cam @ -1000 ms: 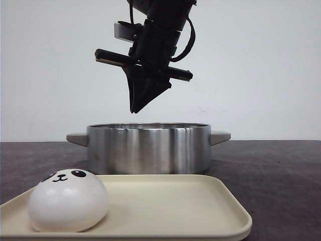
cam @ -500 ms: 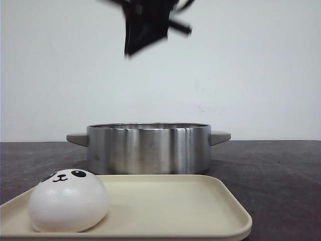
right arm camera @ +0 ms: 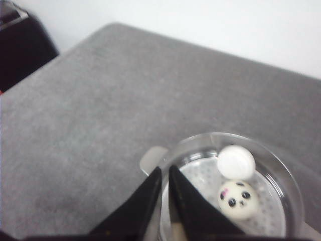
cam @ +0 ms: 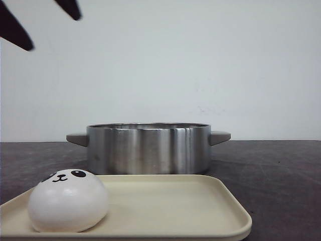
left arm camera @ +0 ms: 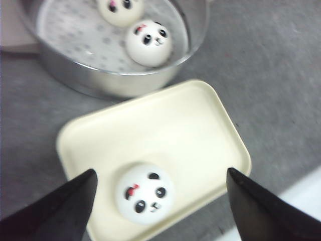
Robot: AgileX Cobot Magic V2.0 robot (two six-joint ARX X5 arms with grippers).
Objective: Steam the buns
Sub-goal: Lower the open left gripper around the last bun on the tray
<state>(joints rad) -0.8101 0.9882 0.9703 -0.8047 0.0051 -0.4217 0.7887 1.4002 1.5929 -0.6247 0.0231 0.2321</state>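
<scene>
Your left gripper (left arm camera: 160, 201) hangs high above the cream rectangular plastic tray (left arm camera: 200, 125), fingers spread wide, holding nothing. The last white dome-shaped panda bun (left arm camera: 145, 193) sits between those fingertips in the left wrist view, near the tray's edge farthest from the round stainless steel steamer pot (left arm camera: 65, 75). Risks, as I judge them: come down off-centre and a fingertip could shove the bun off that edge; squeeze hard and you may dent it, since it looks soft; carry it low and it could clip the pot rim. Your right gripper (right arm camera: 165, 201) hovers over the pot with fingers nearly touching and nothing between them. Two buns (left arm camera: 148, 42) already lie touching inside the pot on its perforated insert. Each is smooth and glossy white, with black oval eyes and a small red mark by one eye.
</scene>
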